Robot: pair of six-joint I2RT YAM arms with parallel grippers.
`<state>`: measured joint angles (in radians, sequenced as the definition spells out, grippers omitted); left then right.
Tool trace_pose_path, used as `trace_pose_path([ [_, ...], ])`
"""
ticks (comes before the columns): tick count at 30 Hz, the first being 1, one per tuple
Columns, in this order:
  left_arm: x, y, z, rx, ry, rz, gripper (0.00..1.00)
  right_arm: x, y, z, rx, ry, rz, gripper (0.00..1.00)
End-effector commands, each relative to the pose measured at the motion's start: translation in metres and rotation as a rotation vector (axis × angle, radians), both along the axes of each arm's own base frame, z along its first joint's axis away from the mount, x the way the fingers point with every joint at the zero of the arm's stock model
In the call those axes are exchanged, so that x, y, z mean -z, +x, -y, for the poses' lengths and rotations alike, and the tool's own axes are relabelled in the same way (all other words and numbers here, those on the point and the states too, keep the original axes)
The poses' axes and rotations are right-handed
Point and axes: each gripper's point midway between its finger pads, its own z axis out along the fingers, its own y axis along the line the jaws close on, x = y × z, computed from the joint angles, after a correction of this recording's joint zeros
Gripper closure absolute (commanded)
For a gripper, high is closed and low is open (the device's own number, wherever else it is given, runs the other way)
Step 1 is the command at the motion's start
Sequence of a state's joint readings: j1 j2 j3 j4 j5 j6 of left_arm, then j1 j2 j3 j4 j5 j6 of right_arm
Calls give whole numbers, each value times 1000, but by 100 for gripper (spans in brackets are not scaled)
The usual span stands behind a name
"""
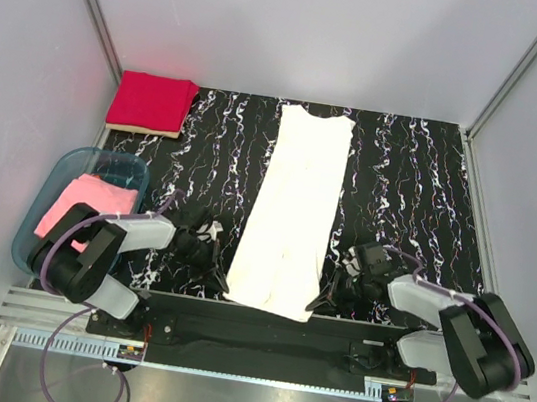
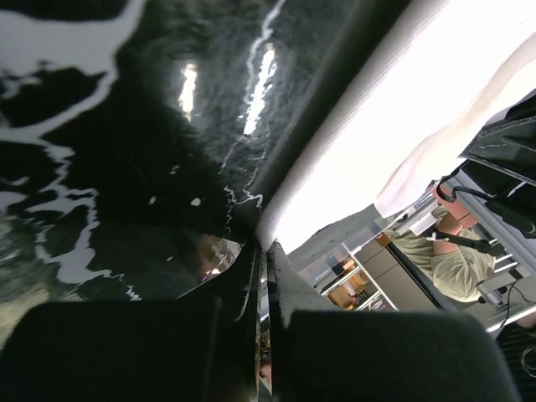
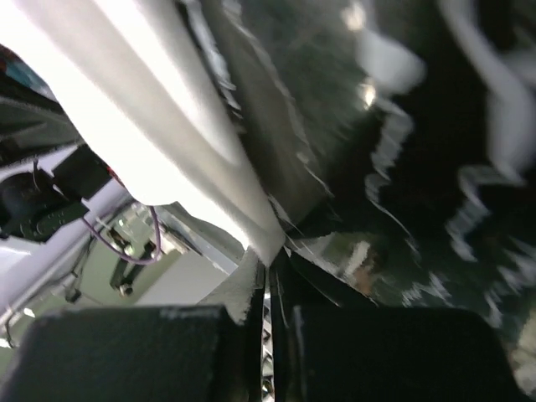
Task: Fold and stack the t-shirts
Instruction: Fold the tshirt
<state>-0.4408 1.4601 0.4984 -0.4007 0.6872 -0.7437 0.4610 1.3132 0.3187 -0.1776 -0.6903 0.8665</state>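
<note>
White t-shirt (image 1: 293, 205): folded lengthwise into 1 long narrow strip, lying flat down the middle of the black white-streaked mat (image 1: 413, 182). Collar end is near the mat's far edge, and the hem end reaches the near edge, slightly skewed to the left.

Left gripper (image 1: 220, 277): low over the mat at the hem's left corner. The wrist view shows its 2 fingers pressed together, with the white cloth's edge running into their tips. It is clenched on that corner.

Right gripper (image 1: 320, 295): mirrors it at the hem's right corner. The wrist view shows the fingers closed, with the cloth corner caught in the seam between them.

Both arms lie low along the mat's near edge, 1 on each side of the strip.

Red t-shirt (image 1: 152, 103): folded into a neat rectangle at the mat's far left corner, well apart from both grippers.

Pink t-shirt (image 1: 86, 204): lies loosely folded inside the translucent teal tub (image 1: 118, 160), which sits on the mat at its left edge, beside the left arm.
</note>
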Motion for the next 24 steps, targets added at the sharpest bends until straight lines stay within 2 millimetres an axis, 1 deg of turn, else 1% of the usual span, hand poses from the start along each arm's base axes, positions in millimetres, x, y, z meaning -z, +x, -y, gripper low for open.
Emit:
trace_pose_path([
  [1,2,2,8,18,12,28,100,4,-16,13,106,-77,-94,100],
  [2,-1,0,11,20,6,28,100,3,-20,16,114,-91,-110,100],
  [3,-4,-3,17,28,-3,22,100,2,-20,19,135,-104,-108,100],
  [4,-8,-2,23,33,-18,32,100,-4,-18,19,146,-94,-77,100],
  [6,-15,-1,31,47,-34,49,100,-8,-20,25,176,-125,-84,100],
  [7,-20,3,35,44,-46,58,100,-16,-18,24,187,-109,-54,100],
  [8,-24,3,37,43,-56,62,100,-18,-21,26,195,-117,-60,100],
  [12,-43,7,57,57,-107,78,100,-36,-13,22,241,-75,-30,100],
  [14,-57,16,66,52,-133,109,100,-40,-8,21,237,-80,-13,100],
  [17,-79,35,77,32,-160,177,100,-51,13,19,221,-94,30,100],
  [18,-90,46,82,22,-165,209,100,-58,25,16,220,-94,34,100],
  [19,-91,53,84,16,-160,211,100,-61,37,20,241,-94,45,100],
  [20,-94,59,87,10,-162,218,100,-64,46,22,221,-93,74,100],
  [21,-96,68,87,-6,-161,227,100,-78,61,20,217,-62,100,100],
  [22,-101,81,92,-13,-166,238,100,-76,71,23,225,-70,80,100],
  [23,-102,88,93,-22,-166,242,100,-78,84,30,230,-71,102,100],
  [24,-102,101,91,-47,-164,243,100,-84,100,29,228,-65,102,100],
])
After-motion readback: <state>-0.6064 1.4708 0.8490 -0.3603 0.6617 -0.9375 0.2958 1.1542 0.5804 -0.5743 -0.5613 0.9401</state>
